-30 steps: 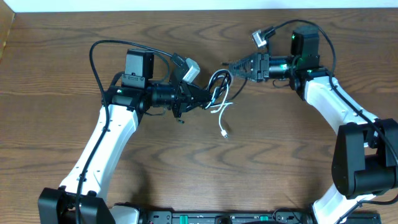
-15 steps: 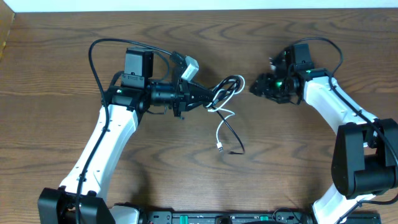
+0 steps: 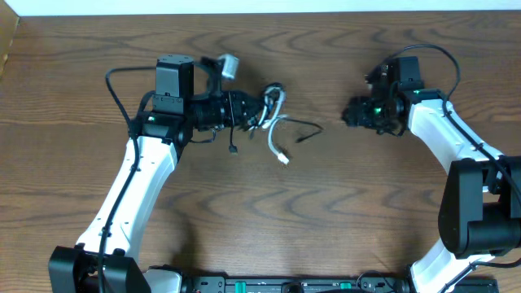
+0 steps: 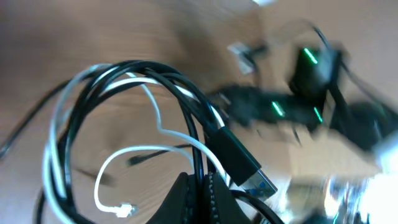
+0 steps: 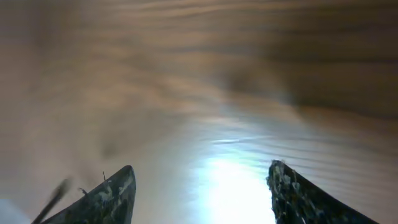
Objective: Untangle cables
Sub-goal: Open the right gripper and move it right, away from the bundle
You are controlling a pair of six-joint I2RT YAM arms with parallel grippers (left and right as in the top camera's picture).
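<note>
The black cable (image 3: 303, 126) and the white cable (image 3: 275, 140) hang tangled in a bundle above the table's middle back. My left gripper (image 3: 251, 112) is shut on the black cable in the bundle; in the left wrist view the jaws (image 4: 202, 190) pinch a black strand (image 4: 186, 112), with white loops (image 4: 118, 158) and a black USB plug (image 4: 245, 168) beside them. The white plug end (image 3: 282, 159) and a black end hang above the wood. My right gripper (image 3: 352, 111) is open and empty, to the right of the bundle; the right wrist view shows its fingers (image 5: 202, 193) over bare wood.
The wooden table (image 3: 260, 220) spans the view. Thick black arm wires loop above the left arm (image 3: 118, 85) and the right arm (image 3: 440, 57). A white wall edge runs along the back.
My left gripper has pulled the bundle to the left and back. The right gripper let go of the cable, opened and drew away to the right. Loose ends now hang above the table.
</note>
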